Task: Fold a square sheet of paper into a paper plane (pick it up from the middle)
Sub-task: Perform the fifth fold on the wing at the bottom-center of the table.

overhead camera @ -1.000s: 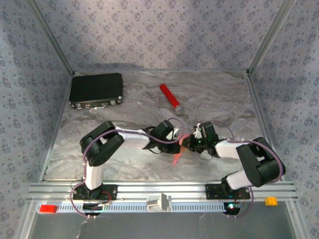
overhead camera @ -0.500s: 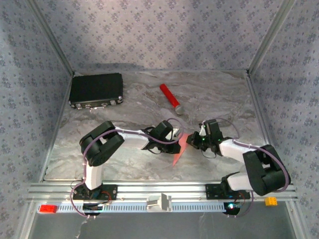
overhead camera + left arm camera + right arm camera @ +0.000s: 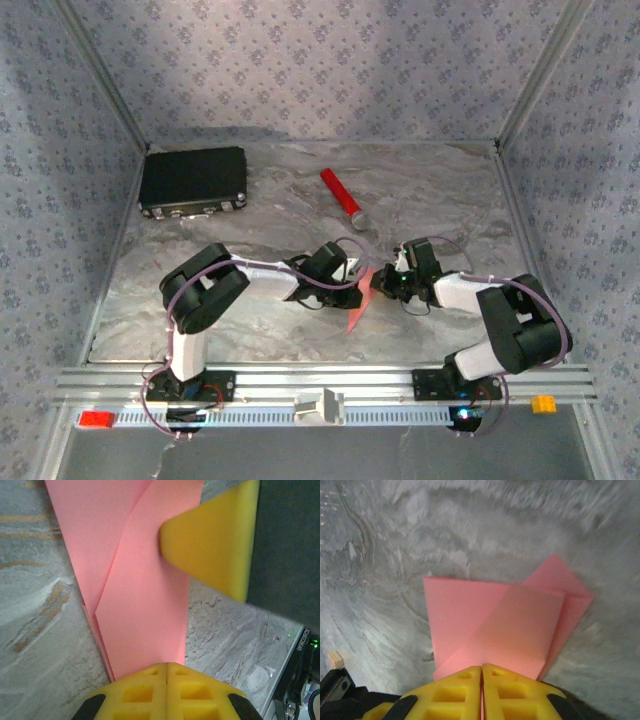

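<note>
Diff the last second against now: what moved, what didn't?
The right gripper swung out to the right, then came back toward the left gripper, ending about where it began. Both are now at the folded pink paper. The left gripper, black case and red cylinder stayed put.

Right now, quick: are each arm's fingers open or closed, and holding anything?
Left fingers: closed, pressing down on the folded pink paper.
Right fingers: slightly open at the same paper, not gripping it.
</note>
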Robot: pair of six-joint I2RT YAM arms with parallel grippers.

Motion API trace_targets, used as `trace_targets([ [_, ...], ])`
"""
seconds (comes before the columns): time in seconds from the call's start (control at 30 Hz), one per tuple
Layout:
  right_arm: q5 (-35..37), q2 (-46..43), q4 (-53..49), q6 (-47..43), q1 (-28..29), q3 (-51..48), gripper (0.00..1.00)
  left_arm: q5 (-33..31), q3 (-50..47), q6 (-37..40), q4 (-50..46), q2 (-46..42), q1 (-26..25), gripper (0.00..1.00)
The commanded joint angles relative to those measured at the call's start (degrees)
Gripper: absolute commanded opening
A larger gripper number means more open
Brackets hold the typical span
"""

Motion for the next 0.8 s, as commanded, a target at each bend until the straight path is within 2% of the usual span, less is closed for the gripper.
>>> trace_targets([
  [0.0,0.44,1.96,-0.45,-3.28,-3.47,1.27,0.1,-1.42,-2.19,-0.03,-5.96,2.17,-0.06,0.0],
  [0.5,-2.49,8.59,0.08,-4.7,-10.83,7.02,0.1,-0.79,-2.77,-0.37,-5.07,2.37,-0.07,0.0],
  [0.77,-3.39,7.82,0.69,-4.94,-13.29,7.63,0.09,-0.64,-2.9,-0.5,-4.75,2.38,-0.15,0.0],
])
